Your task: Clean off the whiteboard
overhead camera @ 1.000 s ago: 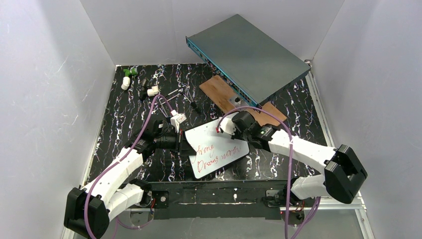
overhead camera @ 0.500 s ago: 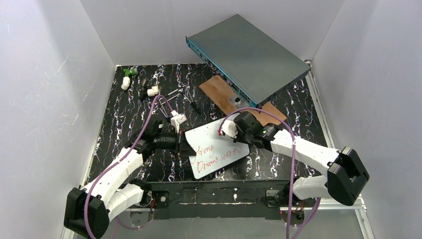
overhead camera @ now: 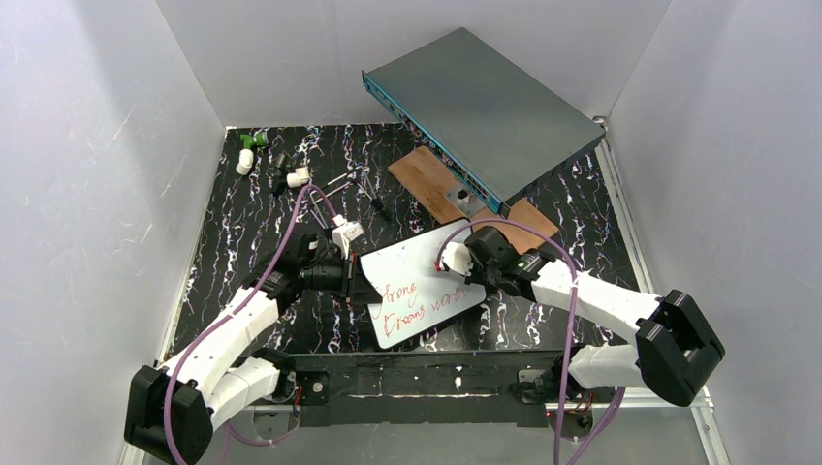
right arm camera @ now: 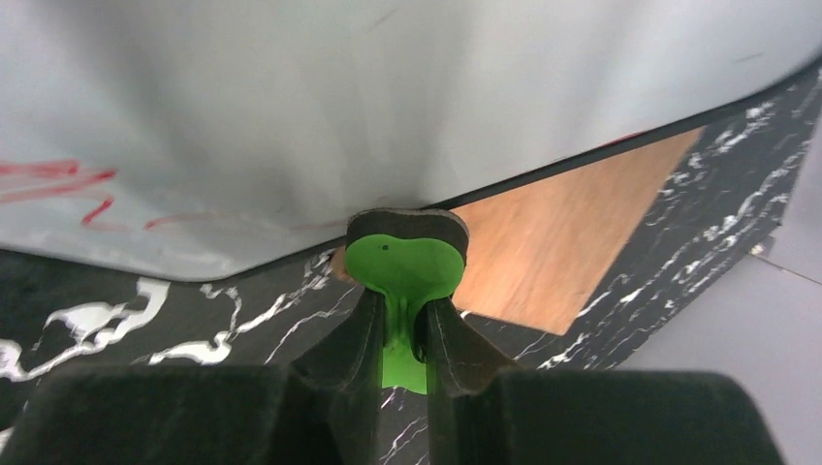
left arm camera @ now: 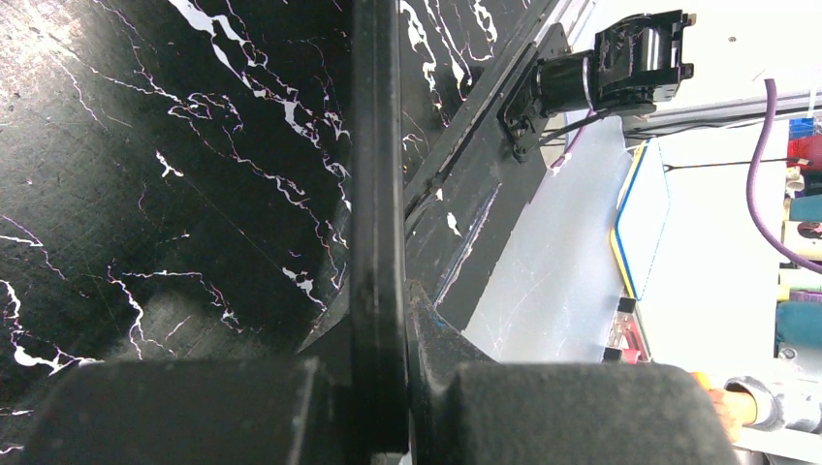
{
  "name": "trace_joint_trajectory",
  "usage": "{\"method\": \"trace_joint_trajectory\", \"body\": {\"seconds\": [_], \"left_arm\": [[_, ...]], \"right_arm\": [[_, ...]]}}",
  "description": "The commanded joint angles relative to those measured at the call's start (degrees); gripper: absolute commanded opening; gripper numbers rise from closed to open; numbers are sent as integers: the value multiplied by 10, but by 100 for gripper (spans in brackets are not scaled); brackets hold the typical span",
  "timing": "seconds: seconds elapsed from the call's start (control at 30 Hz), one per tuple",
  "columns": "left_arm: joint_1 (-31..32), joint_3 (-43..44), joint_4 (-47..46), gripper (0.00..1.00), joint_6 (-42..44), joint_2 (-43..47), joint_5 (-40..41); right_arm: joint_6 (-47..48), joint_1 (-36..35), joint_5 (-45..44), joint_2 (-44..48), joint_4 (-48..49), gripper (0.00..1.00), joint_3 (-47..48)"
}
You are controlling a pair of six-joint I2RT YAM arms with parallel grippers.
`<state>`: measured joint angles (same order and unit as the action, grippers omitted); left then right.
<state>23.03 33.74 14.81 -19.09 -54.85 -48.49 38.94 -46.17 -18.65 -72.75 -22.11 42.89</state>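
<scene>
Nearest you, between the two arm bases on the black white-veined worktop (overhead camera: 242,223), lies the whiteboard (overhead camera: 412,266), skewed so that its long side runs up toward the right. Red handwriting (overhead camera: 419,302) in two lines covers its near half. Your left end effector (overhead camera: 347,276) is clenched on the board's left edge; in the left wrist view the thin black rim runs straight up out of the closed fingers (left arm camera: 291,407). The board is tipped up, its left edge raised off the worktop. Your right end effector (right arm camera: 399,329) is at the board's right side, over its far right part, and grasps a green eraser (right arm camera: 402,266) by its stem. The eraser's dark pad meets the white surface close to the rim, with the red strokes off to its left. Just beyond the board, a brown wooden plank (overhead camera: 426,174) lies on the worktop, apart from both end effectors. The one box-like thing, a grey-teal metal box (overhead camera: 485,111), rests with its near edge on that plank and leans back toward the rear wall; it is closed, and you cannot see inside it. Farthest on the left, small white and green parts (overhead camera: 247,150) are scattered by the back corner.
</scene>
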Motion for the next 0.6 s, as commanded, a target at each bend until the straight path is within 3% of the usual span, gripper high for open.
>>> {"method": "trace_joint_trajectory", "body": {"seconds": [0.0, 0.2, 0.4, 0.57], "left_arm": [[10, 10, -23, 0, 19, 24, -69], [10, 10, -23, 0, 19, 24, -67], [10, 10, -23, 0, 19, 20, -68], [10, 10, -24, 0, 19, 22, -68]], "right_arm": [[18, -6, 73, 22, -38, 1, -25], [5, -34, 121, 26, -57, 1, -21], [-23, -20, -14, 10, 37, 1, 12], [-38, 11, -43, 4, 67, 1, 30]]}}
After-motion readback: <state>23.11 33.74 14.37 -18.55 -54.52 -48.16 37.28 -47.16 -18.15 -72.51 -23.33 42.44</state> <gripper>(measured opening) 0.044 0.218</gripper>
